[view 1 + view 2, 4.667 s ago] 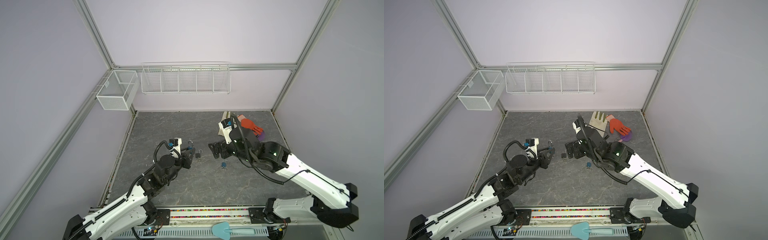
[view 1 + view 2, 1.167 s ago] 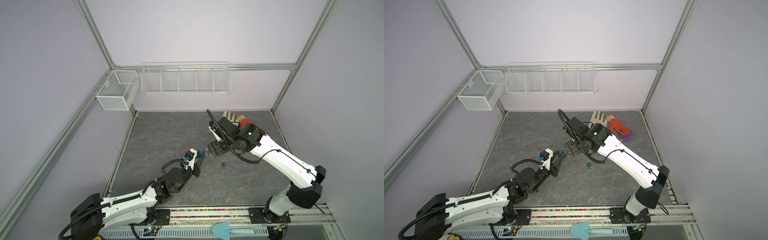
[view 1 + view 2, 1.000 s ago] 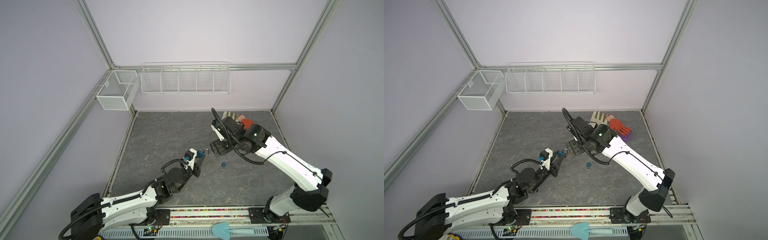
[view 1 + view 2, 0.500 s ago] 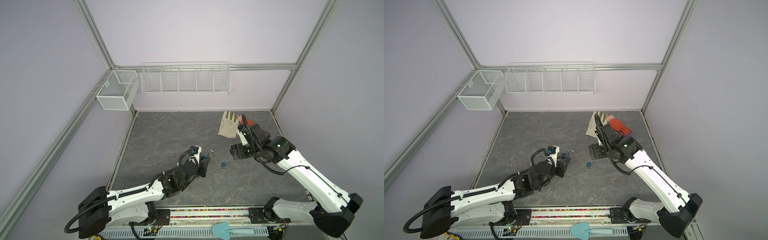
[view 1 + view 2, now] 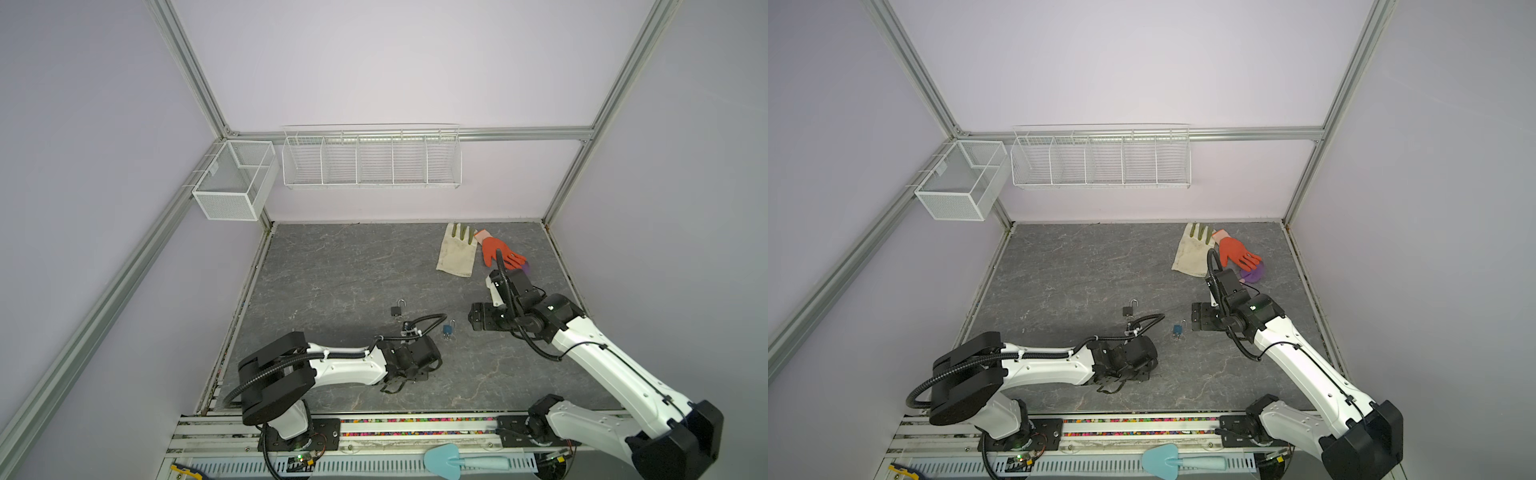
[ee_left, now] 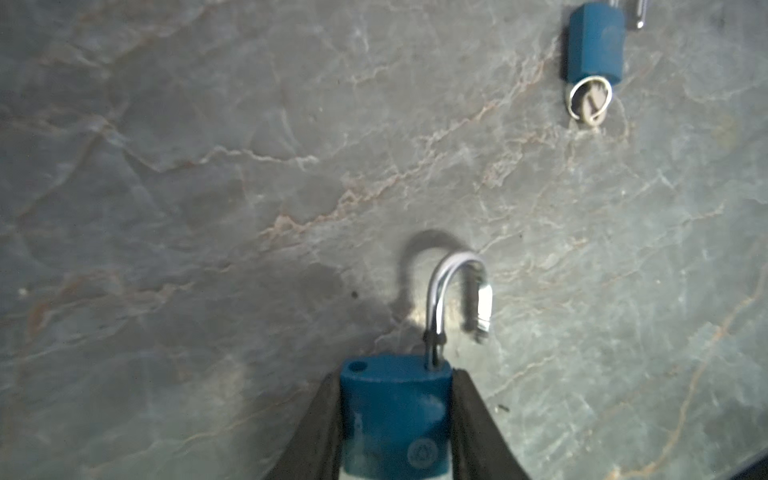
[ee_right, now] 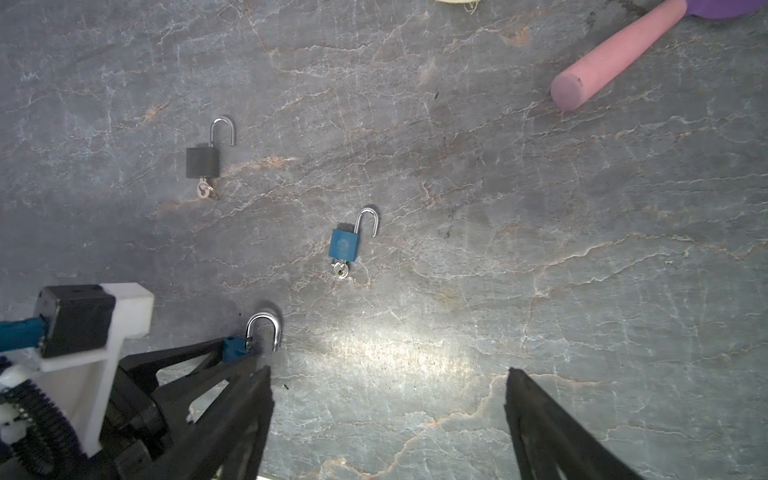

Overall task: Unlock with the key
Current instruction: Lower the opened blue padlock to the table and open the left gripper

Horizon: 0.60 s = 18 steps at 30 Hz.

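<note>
Padlock (image 6: 395, 415), blue, shackle open, sits clamped in the left gripper (image 6: 395, 374) at the near middle of the table (image 7: 540, 249). The right gripper (image 7: 388, 374) hovers spread wide, empty. Farther lie a black padlock (image 7: 202, 162) and another blue padlock (image 7: 344, 245).

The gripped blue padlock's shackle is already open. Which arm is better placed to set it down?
Left. The left gripper has its jaws clamped on that blue metal padlock with open steel shackle, close above the grey marbled table. The right gripper stands open and empty.
</note>
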{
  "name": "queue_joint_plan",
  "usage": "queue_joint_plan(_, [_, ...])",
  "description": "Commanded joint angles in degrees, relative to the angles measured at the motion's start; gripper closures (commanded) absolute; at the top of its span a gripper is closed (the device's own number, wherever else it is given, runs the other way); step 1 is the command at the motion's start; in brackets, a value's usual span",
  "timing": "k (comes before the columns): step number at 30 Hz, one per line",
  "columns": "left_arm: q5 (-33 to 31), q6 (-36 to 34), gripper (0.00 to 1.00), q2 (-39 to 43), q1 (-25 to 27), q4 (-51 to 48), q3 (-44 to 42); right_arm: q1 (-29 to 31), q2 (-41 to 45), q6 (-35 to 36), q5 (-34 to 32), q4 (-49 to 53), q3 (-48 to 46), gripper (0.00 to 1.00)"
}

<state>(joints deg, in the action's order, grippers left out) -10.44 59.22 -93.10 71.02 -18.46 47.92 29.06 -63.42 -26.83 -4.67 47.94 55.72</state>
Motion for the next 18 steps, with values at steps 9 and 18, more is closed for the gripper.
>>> queue_joint_plan(9, [1.48,6.77,1.0,-8.87,0.17,-11.25,7.66,-2.48,0.4,-0.5,3.3,-3.52,-2.7,0.11])
queue_joint_plan(18, [-0.67,7.76,0.79,-9.3,0.11,-15.93,9.24,-2.8,-0.04,-2.21,3.46,-6.26,-4.4,0.11])
